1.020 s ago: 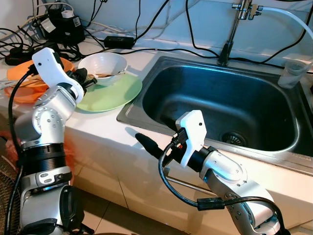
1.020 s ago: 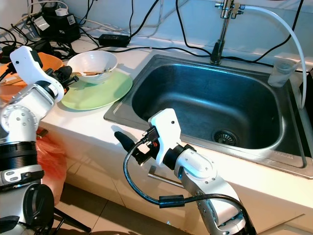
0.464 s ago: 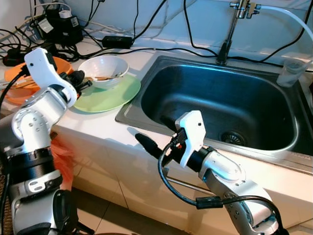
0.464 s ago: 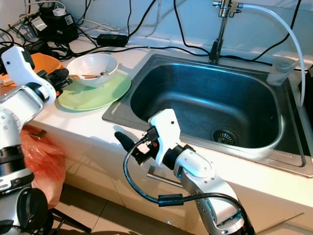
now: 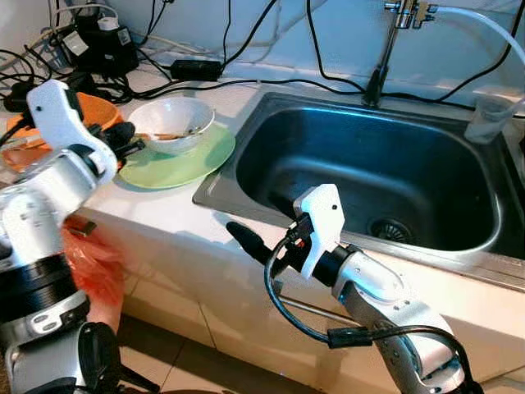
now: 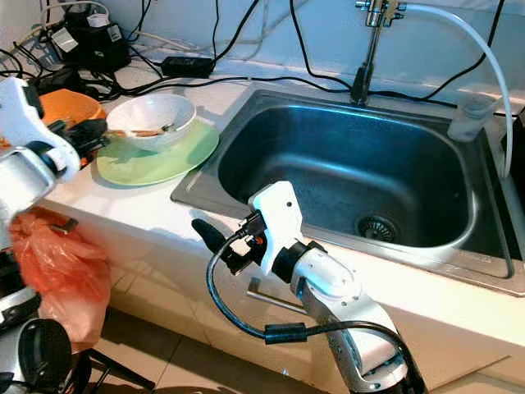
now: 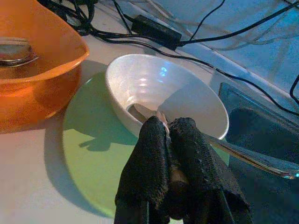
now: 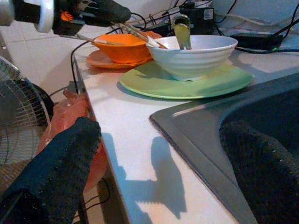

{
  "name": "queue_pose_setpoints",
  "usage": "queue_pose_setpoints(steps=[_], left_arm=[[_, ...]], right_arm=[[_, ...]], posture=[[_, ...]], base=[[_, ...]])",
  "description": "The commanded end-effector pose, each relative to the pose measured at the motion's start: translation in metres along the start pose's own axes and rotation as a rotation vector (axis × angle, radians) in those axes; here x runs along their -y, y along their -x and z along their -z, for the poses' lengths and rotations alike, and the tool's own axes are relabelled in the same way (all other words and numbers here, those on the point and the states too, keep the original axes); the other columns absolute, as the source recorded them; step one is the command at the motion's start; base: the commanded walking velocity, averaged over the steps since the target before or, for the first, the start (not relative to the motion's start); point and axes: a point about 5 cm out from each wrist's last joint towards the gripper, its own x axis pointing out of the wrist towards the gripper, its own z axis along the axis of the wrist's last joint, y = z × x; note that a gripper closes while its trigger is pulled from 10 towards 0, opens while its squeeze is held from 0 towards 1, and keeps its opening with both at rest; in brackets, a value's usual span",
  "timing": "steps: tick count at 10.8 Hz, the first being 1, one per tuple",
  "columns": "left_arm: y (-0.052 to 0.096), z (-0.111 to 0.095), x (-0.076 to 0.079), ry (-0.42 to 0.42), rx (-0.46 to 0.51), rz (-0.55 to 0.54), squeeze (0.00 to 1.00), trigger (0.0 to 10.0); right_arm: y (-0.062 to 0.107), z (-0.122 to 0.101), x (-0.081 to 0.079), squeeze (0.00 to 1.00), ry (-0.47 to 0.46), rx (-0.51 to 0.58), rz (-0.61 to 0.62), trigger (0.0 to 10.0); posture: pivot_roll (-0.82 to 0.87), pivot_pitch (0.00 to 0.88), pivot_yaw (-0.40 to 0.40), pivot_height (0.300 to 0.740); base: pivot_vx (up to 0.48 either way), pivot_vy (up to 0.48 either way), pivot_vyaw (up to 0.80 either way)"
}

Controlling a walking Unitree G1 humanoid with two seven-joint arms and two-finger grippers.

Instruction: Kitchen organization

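White porcelain is what we are working at: the bowl sits on the green plate in the upper left of the head views, just beside the steel sink. Our left gripper has its black fingers pinched together on what looks like a pair of chopsticks at the bowl's near rim; their far ends lie inside the bowl with a spoon. We judge the step in hand to be lifting the utensils out of the bowl. The next move calls for a steady lift without tipping the bowl off the plate, then a carry towards the sink or the orange bowl beside it. Our right gripper hovers at lower centre, before the counter edge, fingers spread wide and holding nothing, well apart from the bowl.
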Motion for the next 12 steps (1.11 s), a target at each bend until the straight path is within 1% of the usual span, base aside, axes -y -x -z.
queue_pose_setpoints(steps=[1,3,6,7,8,9,11,12], left_arm=[[0.001,0.014,-0.009,0.000,-0.085,-0.051,0.00,0.0],[0.007,0.018,-0.002,0.012,-0.112,-0.017,0.00,0.0],[0.009,0.023,0.005,0.025,-0.134,0.008,0.00,0.0],[0.008,0.024,0.007,0.024,-0.134,0.018,0.00,0.0],[0.005,0.022,0.008,0.014,-0.098,0.023,0.00,0.0],[0.001,0.021,0.003,-0.002,-0.060,-0.008,0.00,0.0],[-0.001,0.021,0.001,-0.028,-0.069,-0.012,0.00,0.0],[-0.001,0.018,0.000,-0.067,-0.067,-0.013,0.00,0.0]], right_arm=[[-0.003,-0.004,-0.001,0.00,0.013,0.016,-0.019,10.0],[-0.006,-0.004,0.000,0.00,0.013,0.021,-0.025,10.0],[-0.008,-0.004,0.001,0.00,0.014,0.026,-0.028,10.0],[-0.009,-0.004,0.001,0.00,0.015,0.028,-0.027,10.0],[-0.009,-0.004,0.001,0.00,0.017,0.030,-0.024,10.0],[-0.009,-0.004,0.002,0.00,0.020,0.031,-0.020,10.0],[-0.008,-0.004,0.002,0.00,0.024,0.032,-0.015,10.0],[-0.008,-0.004,0.002,0.00,0.024,0.032,-0.014,10.0]], posture=[[0.07,0.000,0.063,0.740],[0.09,0.000,0.062,0.740],[0.09,0.000,0.062,0.740],[0.09,0.000,0.062,0.740],[0.08,0.000,0.062,0.740],[0.08,0.000,0.062,0.740],[0.07,0.000,0.064,0.740],[0.07,0.000,0.063,0.740]], base=[[0.000,0.000,0.00],[0.000,0.000,0.00],[0.000,0.000,0.00],[0.000,0.000,0.00],[0.000,0.000,0.00],[0.000,0.000,0.00],[0.000,0.000,0.00],[0.000,0.000,0.00]])
